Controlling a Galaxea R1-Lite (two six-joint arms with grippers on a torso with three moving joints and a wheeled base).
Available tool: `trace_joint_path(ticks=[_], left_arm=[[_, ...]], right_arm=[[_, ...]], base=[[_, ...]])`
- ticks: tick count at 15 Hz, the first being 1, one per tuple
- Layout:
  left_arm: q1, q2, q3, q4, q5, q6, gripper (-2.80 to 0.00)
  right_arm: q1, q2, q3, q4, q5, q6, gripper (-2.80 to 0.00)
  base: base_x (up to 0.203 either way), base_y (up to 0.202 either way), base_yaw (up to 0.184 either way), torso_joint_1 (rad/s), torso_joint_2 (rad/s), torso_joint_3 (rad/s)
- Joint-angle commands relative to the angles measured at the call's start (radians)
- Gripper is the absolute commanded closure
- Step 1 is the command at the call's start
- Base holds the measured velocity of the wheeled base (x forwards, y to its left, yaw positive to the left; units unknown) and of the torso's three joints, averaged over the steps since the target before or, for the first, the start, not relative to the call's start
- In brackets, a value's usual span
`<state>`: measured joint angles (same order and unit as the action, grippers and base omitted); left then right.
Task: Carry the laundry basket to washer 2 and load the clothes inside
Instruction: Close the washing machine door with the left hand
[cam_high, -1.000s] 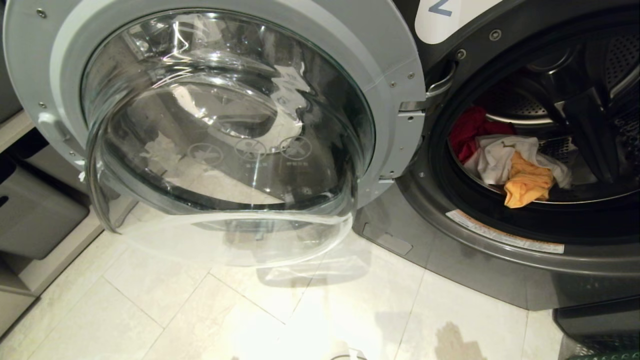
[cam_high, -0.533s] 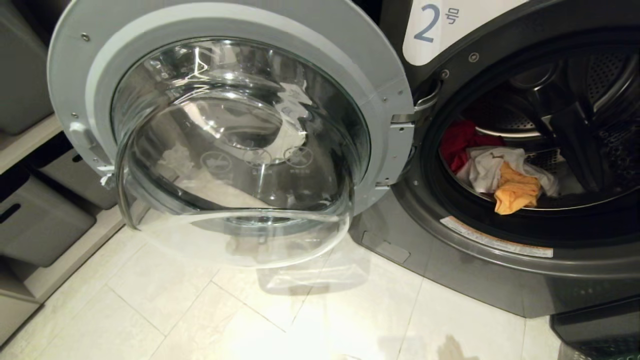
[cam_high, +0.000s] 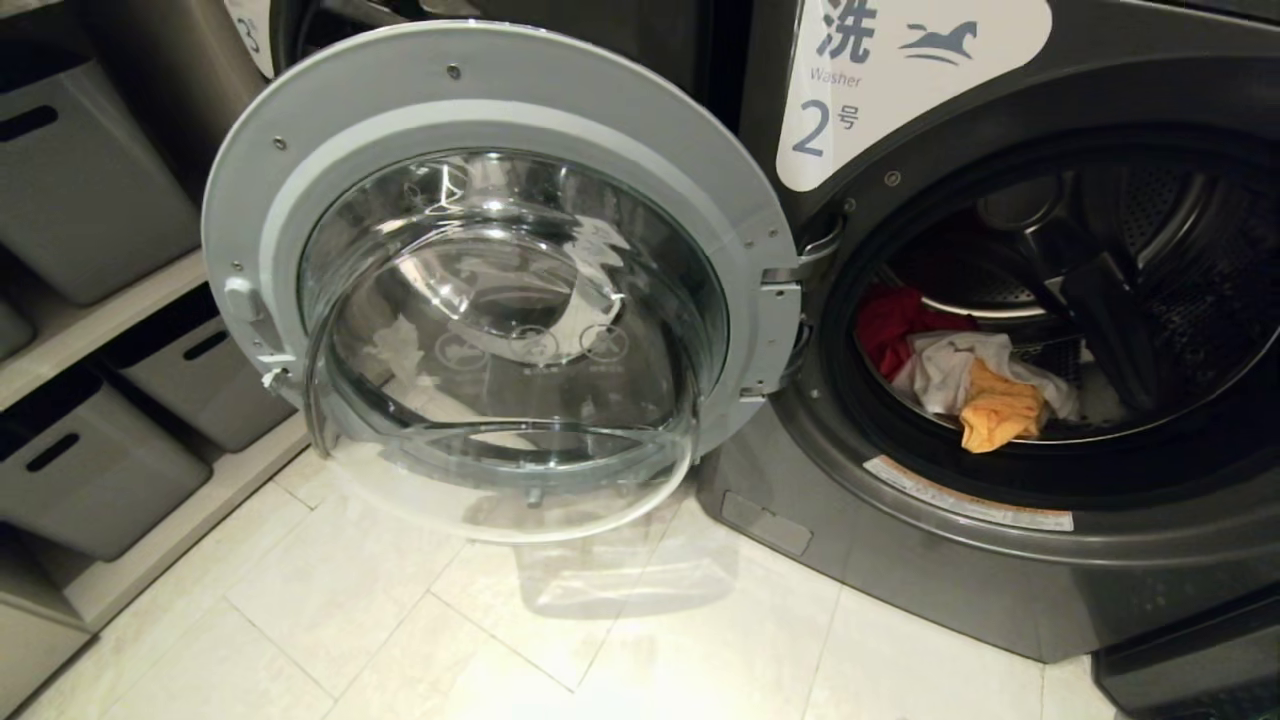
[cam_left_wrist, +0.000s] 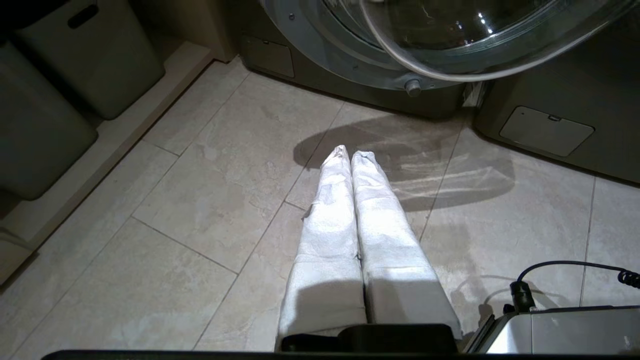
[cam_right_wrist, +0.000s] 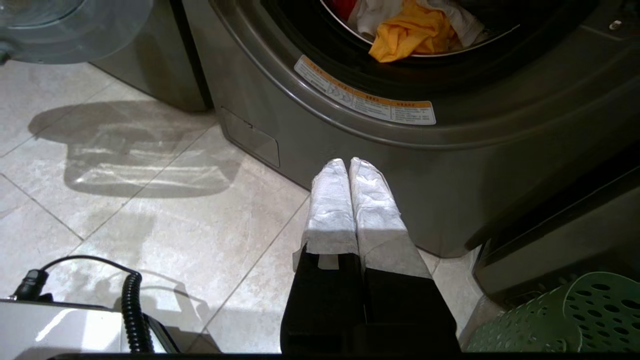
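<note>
**Clothes in the drum of washer 2, both grippers closed and empty**

Washer 2 (cam_high: 1000, 560) stands with its round door (cam_high: 500, 280) swung wide open to the robot's left, the glass bowl of the door facing outward over the pale tiled floor (cam_high: 420, 630). A white label (cam_high: 900, 80) with a blue "2" sits above the drum opening. The clothes (cam_high: 975, 385) lie inside the drum (cam_high: 1150, 260), near its front lip: a red garment at the back left, a white one in the middle and a yellow-orange one on top, draped toward the rim. An orange-edged warning sticker (cam_high: 965, 493) runs along the washer's front just below the opening.

The left gripper (cam_left_wrist: 349, 155) hangs low over the floor tiles in front of the open door, its white-wrapped fingers (cam_left_wrist: 330, 210) pressed together with nothing between them. The right gripper (cam_right_wrist: 347, 162) hangs in front of the washer's lower front panel, its fingers likewise pressed together and empty.

The laundry basket (cam_right_wrist: 560, 320) shows only in the right wrist view, a green perforated edge on the floor beside the right gripper, close to the washer's base. Grey storage bins (cam_high: 90, 460) sit on low shelves at the robot's left.
</note>
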<state>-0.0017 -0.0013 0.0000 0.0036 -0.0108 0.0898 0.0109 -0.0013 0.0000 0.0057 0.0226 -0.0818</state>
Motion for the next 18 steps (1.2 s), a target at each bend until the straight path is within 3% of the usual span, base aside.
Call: trace_joint_path(ticks=[1, 18], left_arm=[[0.000, 0.000, 0.000, -0.001, -0.003, 0.002, 0.00], [0.000, 0.000, 0.000, 0.001, 0.000, -0.027, 0.00]], right_arm=[[0.001, 0.001, 0.000, -0.001, 0.000, -0.001, 0.00], [0.001, 0.001, 0.000, 0.000, -0.013, 0.008, 0.00]], base=[[0.000, 0.000, 0.000, 0.007, 0.00, 0.202], [0.000, 0.000, 0.000, 0.002, 0.00, 0.190]])
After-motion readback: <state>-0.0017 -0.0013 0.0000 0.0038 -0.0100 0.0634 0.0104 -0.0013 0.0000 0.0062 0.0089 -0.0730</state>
